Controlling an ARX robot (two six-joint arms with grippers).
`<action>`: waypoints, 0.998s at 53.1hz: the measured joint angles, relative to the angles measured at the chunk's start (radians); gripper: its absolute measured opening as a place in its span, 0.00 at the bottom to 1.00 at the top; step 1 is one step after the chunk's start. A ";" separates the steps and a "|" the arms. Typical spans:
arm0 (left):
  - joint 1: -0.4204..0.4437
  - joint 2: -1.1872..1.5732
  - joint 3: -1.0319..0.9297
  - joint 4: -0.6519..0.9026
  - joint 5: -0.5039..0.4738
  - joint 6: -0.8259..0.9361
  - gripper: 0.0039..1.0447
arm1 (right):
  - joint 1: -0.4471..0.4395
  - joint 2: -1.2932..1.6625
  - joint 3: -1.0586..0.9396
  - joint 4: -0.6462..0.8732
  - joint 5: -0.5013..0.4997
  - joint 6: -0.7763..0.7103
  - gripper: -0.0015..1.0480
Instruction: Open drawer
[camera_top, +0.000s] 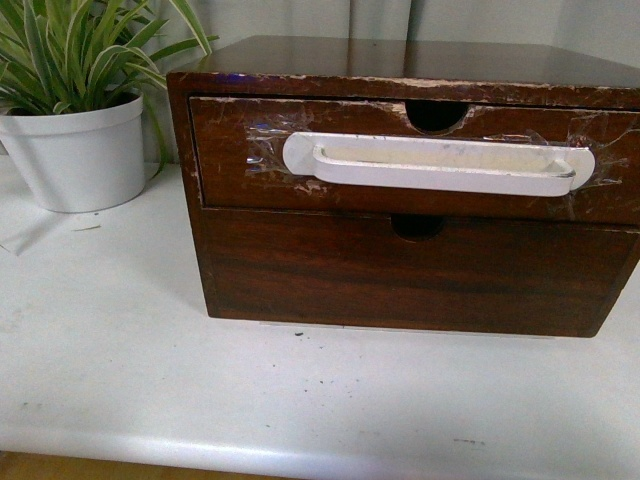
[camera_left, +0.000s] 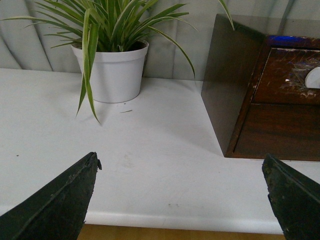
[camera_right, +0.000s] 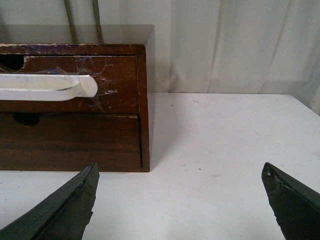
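The drawer (camera_top: 240, 150) is the upper, scratched dark-brown front of a small wooden chest, closed, with a long white handle (camera_top: 440, 165) taped on and a semicircular notch in its top edge. It also shows in the right wrist view (camera_right: 117, 80) with the handle's end (camera_right: 60, 86), and partly in the left wrist view (camera_left: 290, 70). My left gripper (camera_left: 180, 167) is open and empty over the white table, left of the chest. My right gripper (camera_right: 180, 172) is open and empty, in front of the chest's right corner. Neither arm shows in the front view.
A plain lower drawer front (camera_top: 400, 275) without a handle sits below. A striped-leaf plant in a white pot (camera_top: 85, 150) stands left of the chest, also in the left wrist view (camera_left: 112, 72). The white table (camera_top: 150, 380) has a front edge close by. Curtains hang behind.
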 joint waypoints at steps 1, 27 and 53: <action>0.000 0.000 0.000 0.000 0.000 0.000 0.94 | -0.018 0.009 0.002 -0.008 -0.046 -0.008 0.91; -0.166 0.531 0.269 0.084 0.109 0.264 0.94 | -0.035 0.560 0.304 -0.153 -0.513 -0.541 0.91; -0.296 1.031 0.795 -0.348 0.327 0.830 0.94 | 0.047 0.949 0.708 -0.309 -0.460 -0.816 0.91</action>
